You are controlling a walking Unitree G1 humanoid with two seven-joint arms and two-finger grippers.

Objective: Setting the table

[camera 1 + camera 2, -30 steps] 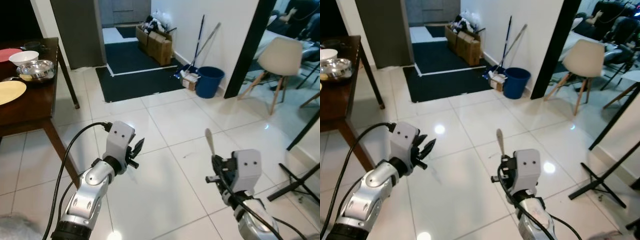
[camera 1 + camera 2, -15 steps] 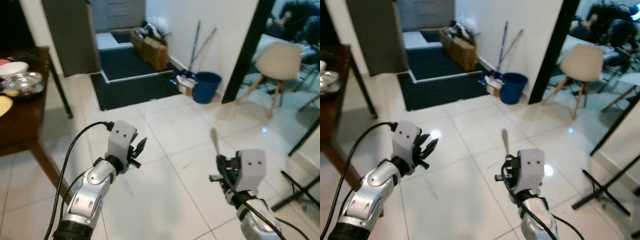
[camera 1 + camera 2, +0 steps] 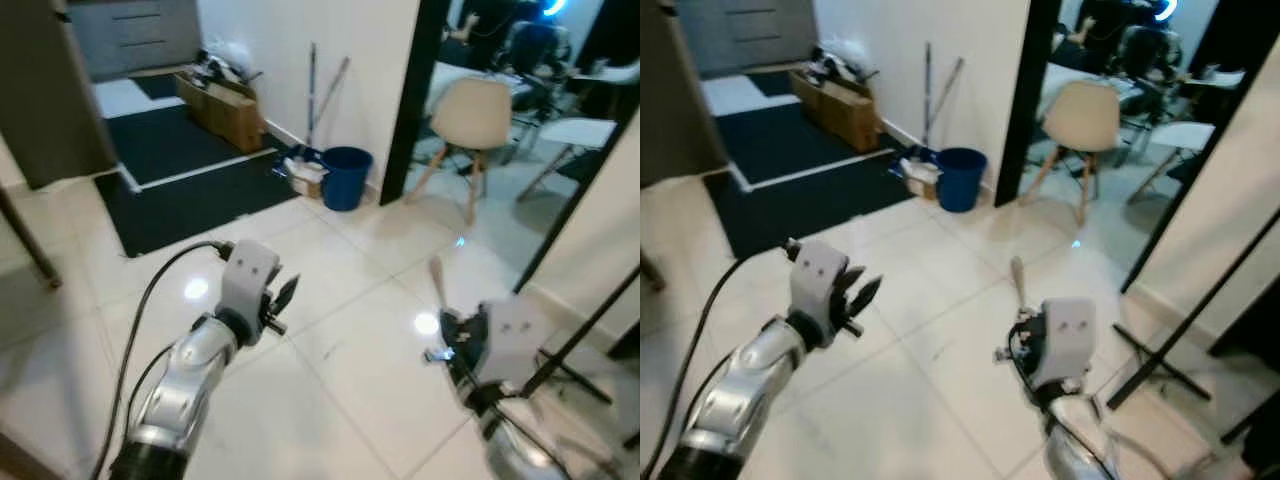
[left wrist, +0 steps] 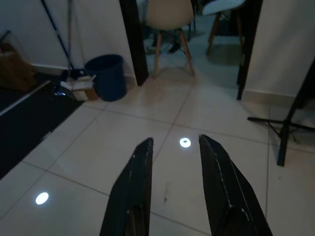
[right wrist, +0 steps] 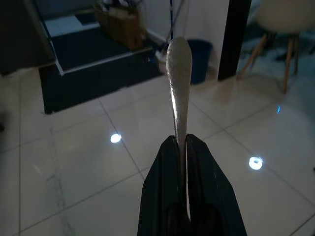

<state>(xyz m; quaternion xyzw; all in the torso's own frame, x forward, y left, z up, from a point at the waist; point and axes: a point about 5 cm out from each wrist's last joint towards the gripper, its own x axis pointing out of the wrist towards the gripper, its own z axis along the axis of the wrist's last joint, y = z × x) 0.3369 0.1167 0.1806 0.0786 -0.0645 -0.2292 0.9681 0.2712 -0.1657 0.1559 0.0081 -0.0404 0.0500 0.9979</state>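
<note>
My right gripper (image 3: 447, 335) is shut on a silver spoon (image 5: 178, 84), whose handle end sticks up out of the fingers (image 5: 169, 167); the same spoon (image 3: 437, 280) rises above the gripper in the left eye view. My left gripper (image 3: 283, 297) hangs open over the white floor tiles, and the wrist view shows its two black fingers (image 4: 139, 175) apart with nothing between them.
A blue bucket (image 3: 347, 177) with a broom (image 3: 313, 90) stands against the white wall. Cardboard boxes (image 3: 231, 104) sit by a dark mat (image 3: 170, 190). A beige chair (image 3: 477, 113) stands past a black door frame (image 3: 405, 100). A black stand's legs (image 3: 585, 340) lie at the right.
The whole view has swung to the right: the dishes on the wooden table have left the picture, and the chair and bucket now sit nearer the middle. Both grippers keep their states.
</note>
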